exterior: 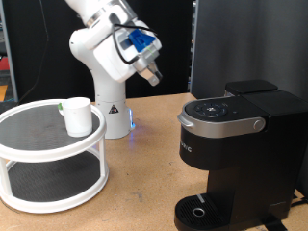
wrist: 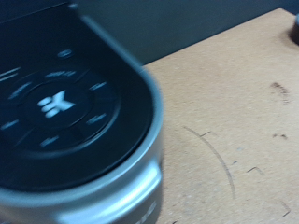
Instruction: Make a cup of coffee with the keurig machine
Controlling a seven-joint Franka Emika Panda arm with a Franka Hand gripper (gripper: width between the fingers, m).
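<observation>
Claw (exterior: 154, 76), grip state indeterminable, raised above the surface (exterior: 144, 173) between the cup (exterior: 78, 115) on its tiered stand (exterior: 50, 159) and the keurig machine (exterior: 236, 154).

The keurig machine (exterior: 236, 154) is showing matte black with a silver-grey lid band; the cup (exterior: 77, 115) is showing plain white with a green handle mark; the tabletop (exterior: 144, 183) is showing tan wood grain.

This looks like a robotics lab rather than a kitchen. A white robot arm (exterior: 106, 53) is bolted onto a bare wooden table (exterior: 144, 178), with dark panels (exterior: 245, 38) behind and a coffee maker (exterior: 236, 154) staged beside a white two-tier stand (exterior: 48, 154).
</observation>
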